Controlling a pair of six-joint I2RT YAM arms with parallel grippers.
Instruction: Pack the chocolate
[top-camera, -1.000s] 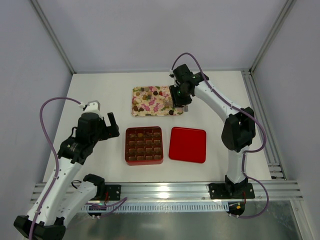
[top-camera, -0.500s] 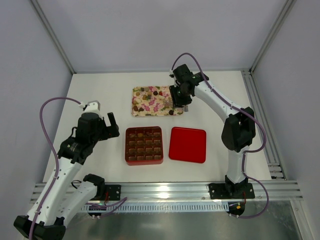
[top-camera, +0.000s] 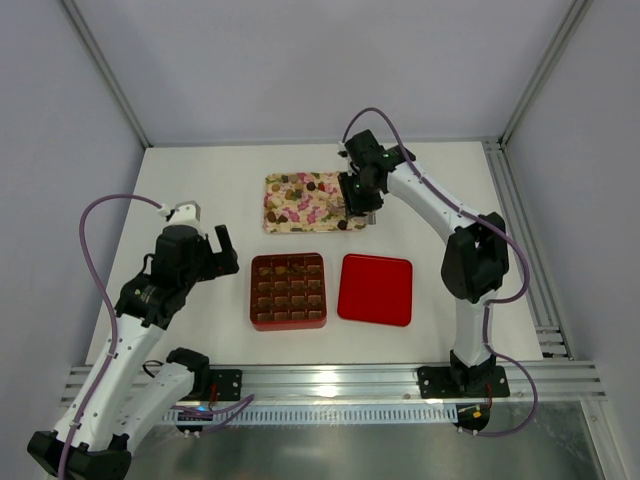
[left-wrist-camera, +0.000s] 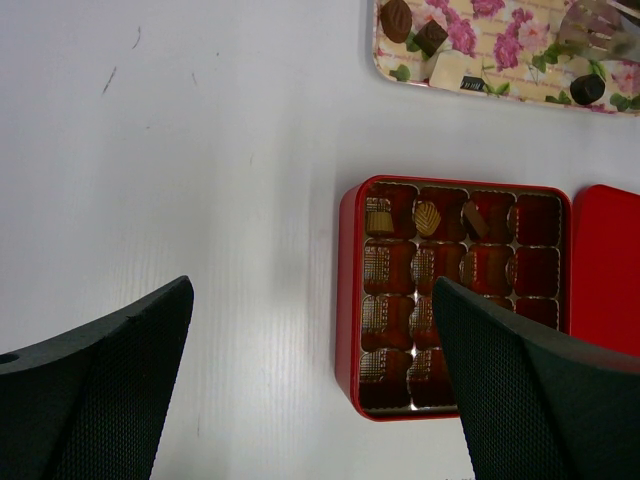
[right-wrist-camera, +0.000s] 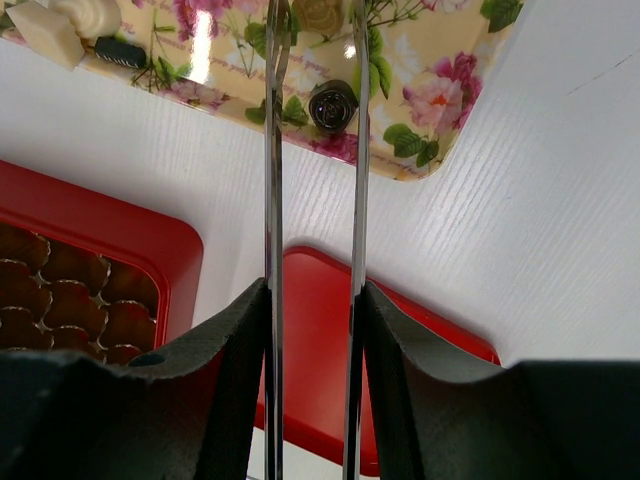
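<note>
Right pincer (top-camera: 348, 207) is over the floral tray (top-camera: 285, 215) at upper centre, blades astride a tan chocolate (right-wrist-camera: 322, 12); whether clenched, I cannot tell. Left pincer (left-wrist-camera: 312, 290) hangs released at lower left.

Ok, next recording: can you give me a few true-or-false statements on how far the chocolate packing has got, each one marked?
1. The lid lies beside the red box. True.
2. Every cell of the box is filled. False: a few chocolates sit in the row nearest the floral tray; most cells look empty.
3. The left gripper is open and empty. True.
4. The right gripper hangs over the red box. False: gripping metal tongs, it is over the tray's end, above a dark round chocolate.
</note>
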